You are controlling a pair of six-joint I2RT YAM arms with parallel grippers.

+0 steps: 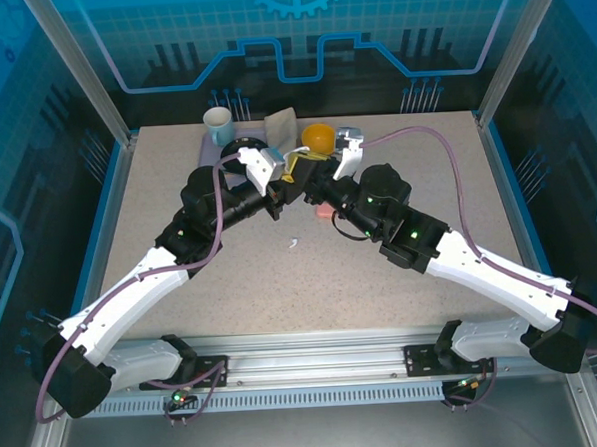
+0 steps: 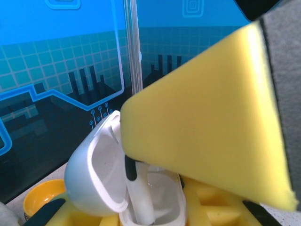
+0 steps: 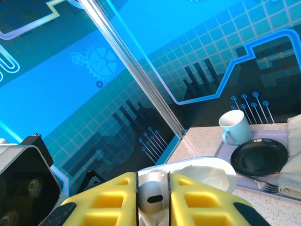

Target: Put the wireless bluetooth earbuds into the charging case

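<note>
The right end effector (image 3: pixel 153 187) clamps a white earbud (image 3: pixel 151 197), stem down inside the open white charging case (image 2: pixel 94 179); the left end effector (image 2: pixel 153 213) grips that case, toward the counter's (image 1: pixel 403 298) far edge; a second earbud (image 1: pixel 295 244) lies mid-counter.

The right gripper (image 3: pixel 153 190) has its yellow pads (image 3: pixel 108 202) closed on a white earbud (image 3: pixel 150 200), with the open white charging case (image 3: pixel 207 175) directly behind it. A pale blue mug (image 3: pixel 233 126), a black plate (image 3: pixel 261 157) and a fork (image 3: pixel 264 187) sit on a lavender tray (image 3: pixel 225 151) at the counter (image 3: pixel 193 146) edge along the blue wall.
</note>
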